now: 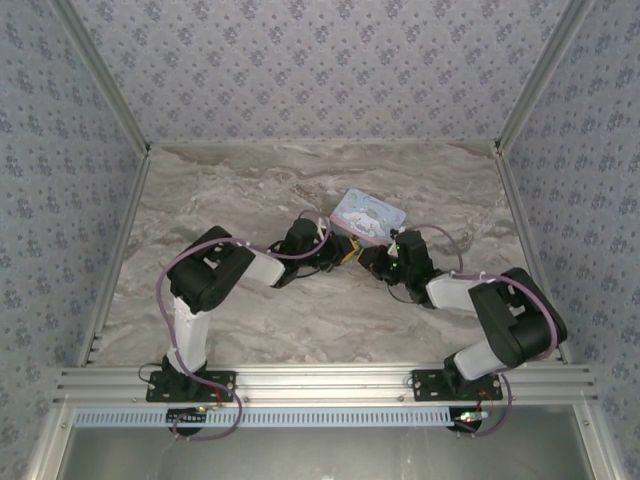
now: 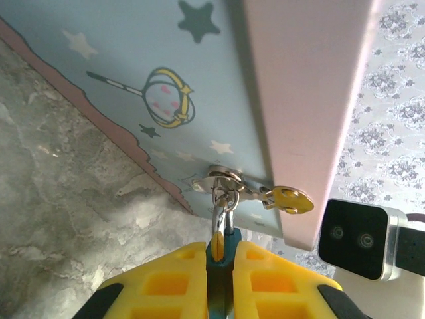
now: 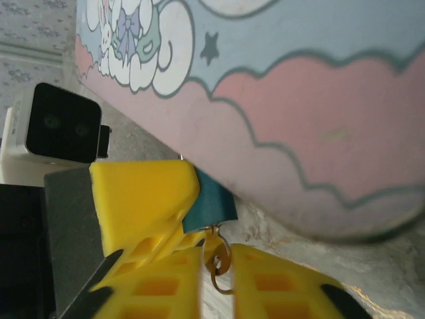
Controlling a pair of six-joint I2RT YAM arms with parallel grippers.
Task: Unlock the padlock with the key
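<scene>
The tin box (image 1: 368, 215) sits on the marble tabletop (image 1: 230, 190) just above the centre of the top view, and both arms converge on its near edge. The padlock (image 2: 219, 282) hangs there by its thin shackle (image 2: 219, 216), which is threaded through the box's small metal hasp (image 2: 229, 178).

The left end effector (image 2: 219, 247), at the bottom centre of its wrist view, is closed on the padlock. Its 2 yellow fingers (image 2: 166, 279) press the teal body from either side. This looks meant to steady the lock and keep the keyhole end facing the other arm, so a twist of the key would not just swing it on the hasp.

In the right wrist view the padlock (image 3: 209, 207) shows at centre, under the left arm's yellow finger (image 3: 143, 199). The key (image 3: 216, 262) hangs just below it with its little ring, apparently seated in the lock's underside.

The right end effector (image 3: 218, 254) brackets that key at the bottom centre. Its 2 fingers stand a narrow gap apart with the ring between them. I cannot tell whether the pads actually pinch the key or only flank it.
</scene>
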